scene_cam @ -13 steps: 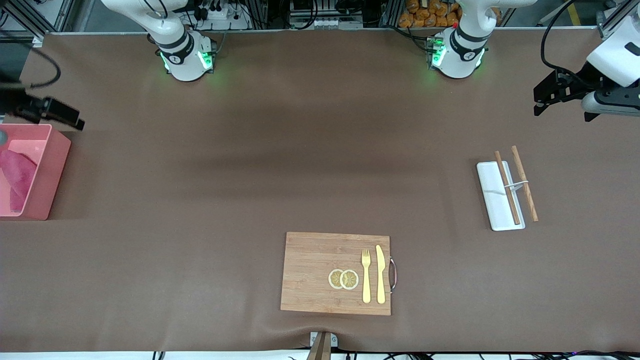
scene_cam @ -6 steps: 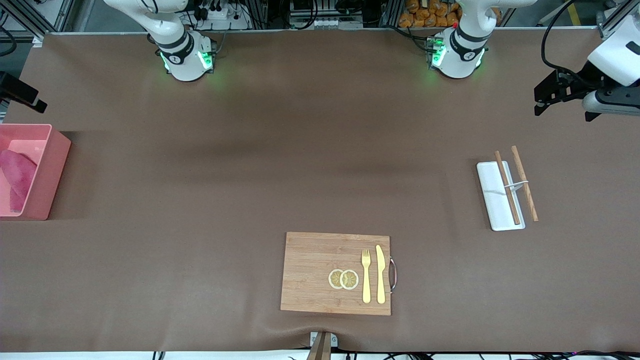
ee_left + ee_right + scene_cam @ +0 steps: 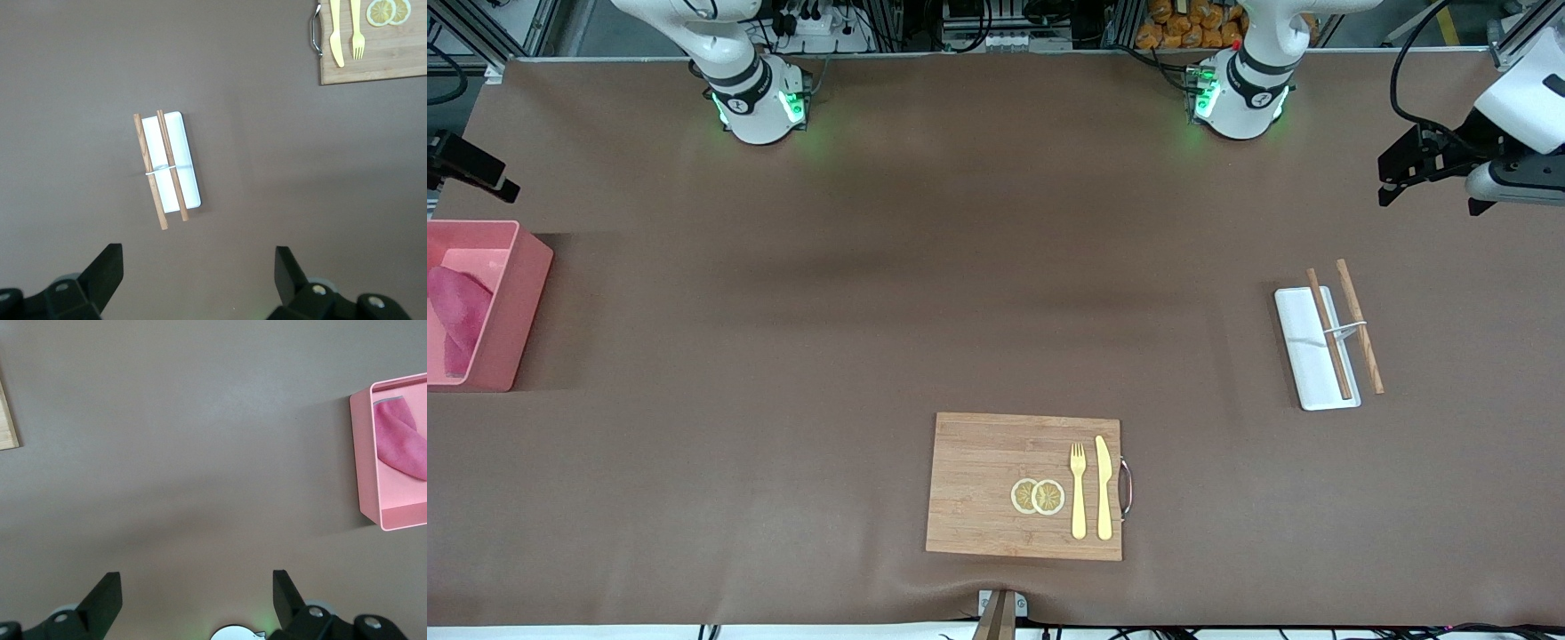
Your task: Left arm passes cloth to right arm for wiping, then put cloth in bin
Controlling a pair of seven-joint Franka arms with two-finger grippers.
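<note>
front view: our cloth (image 3: 458,316) lies in the bin (image 3: 516,307), nearest our right gripper (image 3: 467,164); both jaws empty, spread apart.

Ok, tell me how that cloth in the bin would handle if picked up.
Probably floppy: the cloth lies slumped and folded in the bin. Likely light, so it should drape from one pinch. It looks soft, so hardly fragile or apt to roll.

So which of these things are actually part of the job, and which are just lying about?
Part of the job:
cloth, lying in the pink bin
left claw, open
right claw, open

Just lying about:
cutting board
fork
knife
lemon slices
chopsticks
white tray
</note>
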